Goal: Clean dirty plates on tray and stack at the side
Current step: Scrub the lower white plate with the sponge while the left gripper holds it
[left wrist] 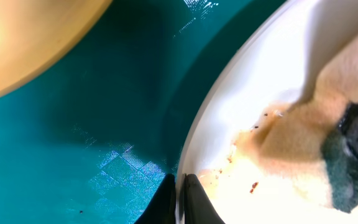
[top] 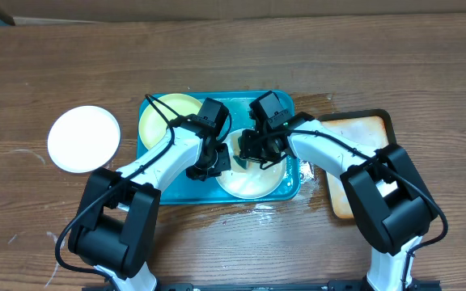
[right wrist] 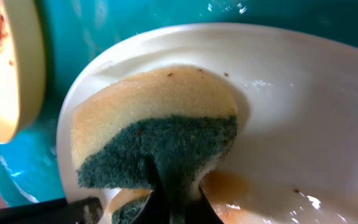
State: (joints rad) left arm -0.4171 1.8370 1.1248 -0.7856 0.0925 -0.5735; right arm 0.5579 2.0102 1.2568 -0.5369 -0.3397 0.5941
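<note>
A white plate (top: 253,184) lies in the teal tray (top: 241,102), wet with a brown smear (right wrist: 229,183) and crumbs (left wrist: 253,185). My left gripper (left wrist: 179,199) is shut on this plate's near rim, one finger inside and one outside; from above the left gripper (top: 205,166) is at the plate's left edge. My right gripper (right wrist: 178,205) is shut on a yellow-and-green sponge (right wrist: 148,118) pressed onto the same plate (right wrist: 303,124). A pale yellow-green plate (top: 167,117) sits in the tray's far left part. Another white plate (top: 83,139), clean-looking, lies on the table left of the tray.
A tan stained tray with a black rim (top: 358,162) lies just right of the teal tray. Water and foam (top: 306,171) wet the table between them. The arms reach in over the left and right sides of the teal tray.
</note>
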